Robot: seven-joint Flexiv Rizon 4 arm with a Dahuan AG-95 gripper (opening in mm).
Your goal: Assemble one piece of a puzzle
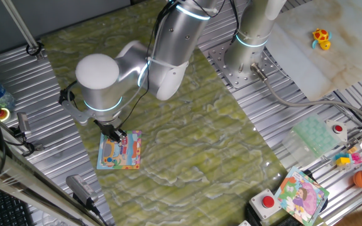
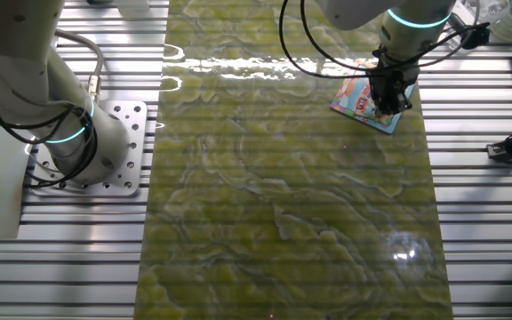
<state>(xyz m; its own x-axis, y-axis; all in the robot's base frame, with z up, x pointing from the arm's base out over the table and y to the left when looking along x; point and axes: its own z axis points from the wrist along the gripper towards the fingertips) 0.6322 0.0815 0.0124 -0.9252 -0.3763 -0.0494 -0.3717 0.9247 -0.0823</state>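
Fingers (image 1: pixel 113 132) hung low over the puzzle (image 1: pixel 119 152), at its upper left corner in one fixed view; whether they were clenched or released could not be told, and the piece itself was too small or too hidden to make out. The puzzle lay flat on the green worktop (image 1: pixel 187 132), near its edge. In the other fixed view the fingers (image 2: pixel 389 96) covered the middle of the puzzle (image 2: pixel 356 98). Judged from this, the step was seating the piece. Doing it well would call for a straight, slow descent, the piece's outline matched to its gap, light pressure, and no sideways drag that could shift the board.
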